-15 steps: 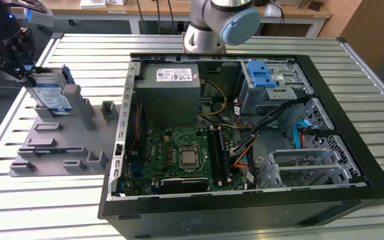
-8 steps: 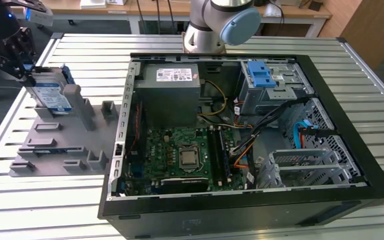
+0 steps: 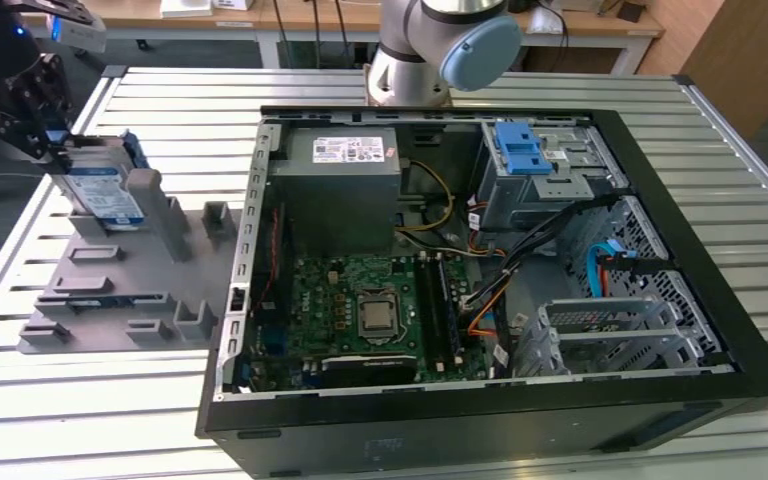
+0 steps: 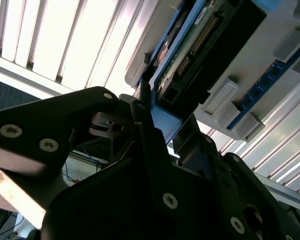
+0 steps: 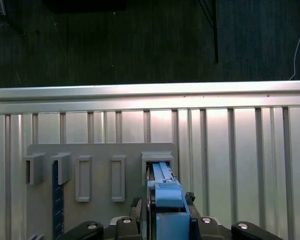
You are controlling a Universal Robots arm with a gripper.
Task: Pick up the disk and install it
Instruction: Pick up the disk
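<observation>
The black computer case (image 3: 491, 420) lies open on its side on the slatted metal table (image 3: 91, 420). Inside it are a green circuit board (image 3: 357, 310), a large grey power box (image 3: 337, 180) with a white sticker, a silver perforated cage (image 3: 551, 185) topped by a blue latch (image 3: 520, 150), and loose cables (image 3: 544, 240) running between them.

Beside the case, towards the exterior view's left, a grey slotted rack (image 3: 117, 300) rests on the table. The disk (image 3: 97, 190) stands on edge at the rack's far end, its lower part in a slot. It is a flat silver drive with a white-and-blue label and a bright blue frame around its edge.

The gripper (image 3: 53, 148) is clenched on the disk's upper end. In both wrist views its dark fingers (image 4: 140, 117) press the blue frame (image 5: 166, 197) from either side.
</observation>
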